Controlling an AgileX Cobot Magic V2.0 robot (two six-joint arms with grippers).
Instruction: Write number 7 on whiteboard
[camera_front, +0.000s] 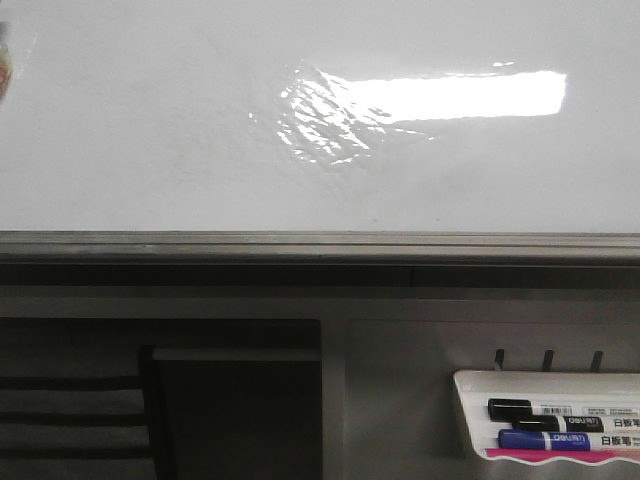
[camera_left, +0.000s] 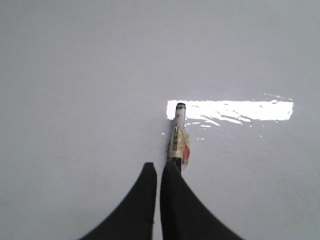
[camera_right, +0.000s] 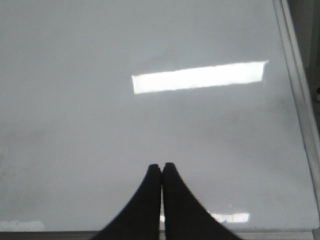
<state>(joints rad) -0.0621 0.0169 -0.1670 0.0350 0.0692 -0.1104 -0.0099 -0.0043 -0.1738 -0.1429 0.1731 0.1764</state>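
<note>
Left gripper (camera_left: 159, 167) is empty, its dark fingers at lower center of the left wrist frame, jaws nearly together with only a sliver of gap, a marker just beyond them toward mid-frame. Marker tip sits at the left end of the bright rectangular glare on the whiteboard (camera_left: 75, 75); can't tell whether it actually touches the surface. No number 7 visible in any view: board reads blank in the front frame, where the whiteboard (camera_front: 120, 130) fills the upper half above the grey rail (camera_front: 320, 245), and neither arm shows there. My read: writing not started; top stroke and slanted downstroke both left to do. Right gripper (camera_right: 161, 175) is pressed together with nothing in it, at bottom center of its wrist frame, hanging over plain board with the frame edge running down the right side. Marker tray (camera_front: 470, 415) at lower right of the front frame holds spare black and blue markers.
</note>
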